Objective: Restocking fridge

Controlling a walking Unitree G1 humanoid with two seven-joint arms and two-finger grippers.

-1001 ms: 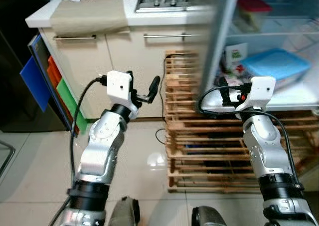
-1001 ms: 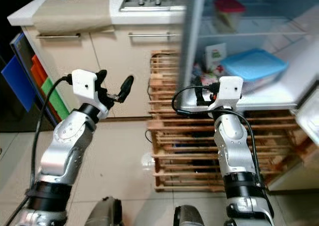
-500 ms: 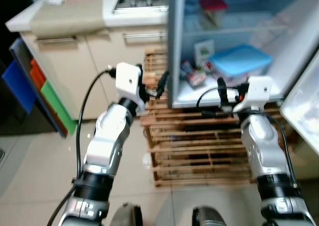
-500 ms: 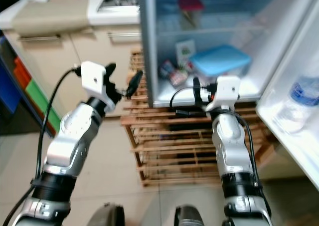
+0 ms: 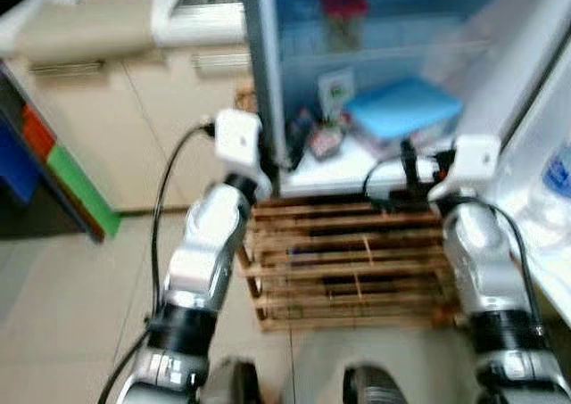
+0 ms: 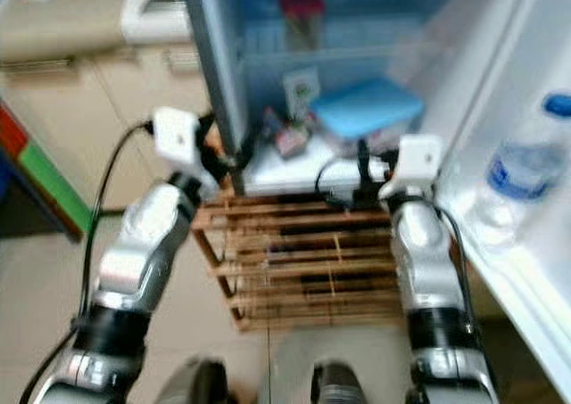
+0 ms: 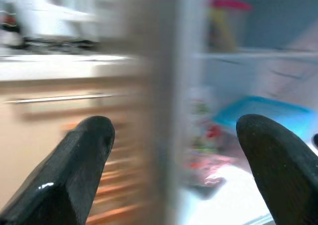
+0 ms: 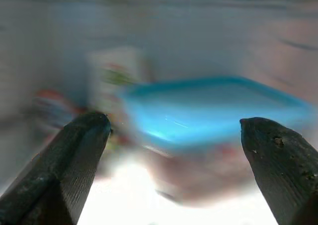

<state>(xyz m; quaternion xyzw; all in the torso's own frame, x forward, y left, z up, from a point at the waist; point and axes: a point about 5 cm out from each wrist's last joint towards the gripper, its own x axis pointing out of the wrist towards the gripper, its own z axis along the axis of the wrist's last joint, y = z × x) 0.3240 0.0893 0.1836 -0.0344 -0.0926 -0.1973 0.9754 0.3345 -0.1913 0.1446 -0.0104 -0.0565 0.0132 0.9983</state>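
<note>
Fridge [image 5: 268,83] stands open straight ahead of the robot, its grey side wall rising between the kitchen counter on the left and the lit shelves on the right (everything is smeared by motion blur). On the lower shelf [image 5: 357,168] lies a blue-lidded container [image 5: 403,108], with a white carton [image 5: 335,92] and some small colourful packets [image 5: 323,142] beside it. A red-lidded tub [image 5: 343,16] sits on the shelf above. At the far right the open door [image 6: 526,234] holds a water bottle [image 6: 522,168] with a blue cap and label.

Below the fridge is a slatted wooden rack [image 5: 348,261] on the tiled floor [image 5: 71,288]. Cream cabinets [image 5: 116,119] with bar handles stand to the left.

Left gripper [image 7: 179,150] is raised at the fridge's front edge, its two black fingers spread wide, one on the cabinet side of the wall and one on the shelf side, holding nothing. Right gripper [image 8: 174,150] is up in front of the lower shelf, fingers likewise spread apart and empty, pointing at the blue-lidded container.
</note>
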